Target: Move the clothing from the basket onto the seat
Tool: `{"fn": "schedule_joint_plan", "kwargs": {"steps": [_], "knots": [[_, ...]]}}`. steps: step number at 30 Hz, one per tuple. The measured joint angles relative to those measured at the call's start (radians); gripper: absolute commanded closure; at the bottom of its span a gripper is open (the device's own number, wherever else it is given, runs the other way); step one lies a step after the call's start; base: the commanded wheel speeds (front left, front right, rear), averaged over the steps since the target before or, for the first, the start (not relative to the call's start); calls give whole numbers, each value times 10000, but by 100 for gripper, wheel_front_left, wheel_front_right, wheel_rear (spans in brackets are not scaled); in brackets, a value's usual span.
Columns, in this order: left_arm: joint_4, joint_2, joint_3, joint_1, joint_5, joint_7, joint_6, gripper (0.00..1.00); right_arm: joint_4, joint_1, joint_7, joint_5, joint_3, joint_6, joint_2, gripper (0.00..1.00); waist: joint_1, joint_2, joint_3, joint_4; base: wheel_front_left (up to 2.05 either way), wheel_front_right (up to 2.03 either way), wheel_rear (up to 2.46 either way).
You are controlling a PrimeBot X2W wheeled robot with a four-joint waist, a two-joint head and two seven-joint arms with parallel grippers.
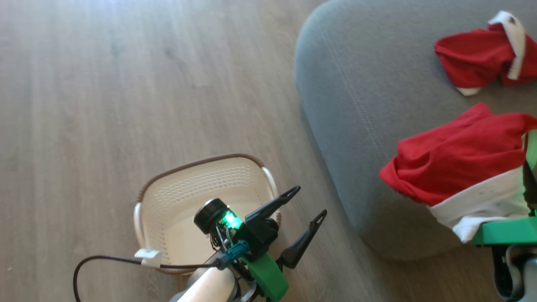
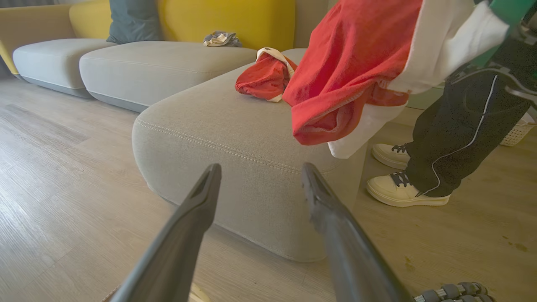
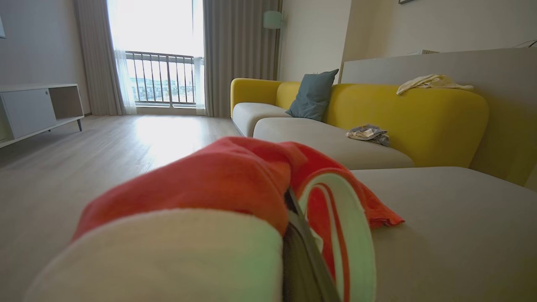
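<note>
- Our right gripper (image 3: pixel 293 209) is clamped on a red fabric garment with a broad white band (image 1: pixel 453 155), which hangs at the near edge of the grey upholstered seat cushion (image 1: pixel 348 105). Released here, it could slide to the pale wooden floor (image 1: pixel 126 84).
- Cloth folds round the gripper, so it may cling on opening.
- Our left gripper (image 1: pixel 311 201) hangs open over the cream perforated plastic basket (image 1: pixel 188 184). Another red garment with white trim (image 1: pixel 474 58) lies on the seat.

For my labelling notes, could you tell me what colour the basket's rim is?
Brown; the rim shows best in the head view.
</note>
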Motion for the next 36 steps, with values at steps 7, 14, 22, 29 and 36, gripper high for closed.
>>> {"fn": "schedule_joint_plan", "kwargs": {"steps": [7, 14, 22, 29, 36], "knots": [[-13, 2, -48, -105, -2, 0, 0, 0, -10, -155, 0, 40, -132, 0, 29, 100, 0, 0, 385, -635, 0, 0, 0], [-10, 0, -104, -556, 2, 0, 0, 0, -12, -162, 0, 88, -316, 0, 127, 100, 0, 0, 819, -1124, 0, 0, 0], [35, 2, -174, -596, 12, 0, 0, 0, -42, -167, 0, 88, -523, 0, 303, 100, 0, 0, 931, -1413, 0, 0, 0], [69, 4, -134, -583, 13, 0, 2, 0, -2, -174, 0, 88, -535, 0, 368, 100, 0, 0, 738, -1755, 0, 0, 0], [-56, 0, -102, -568, 12, 0, 6, 0, 36, -175, 0, 88, -514, 0, 366, 100, 0, 0, 481, -2148, 0, 0, 0]]}}
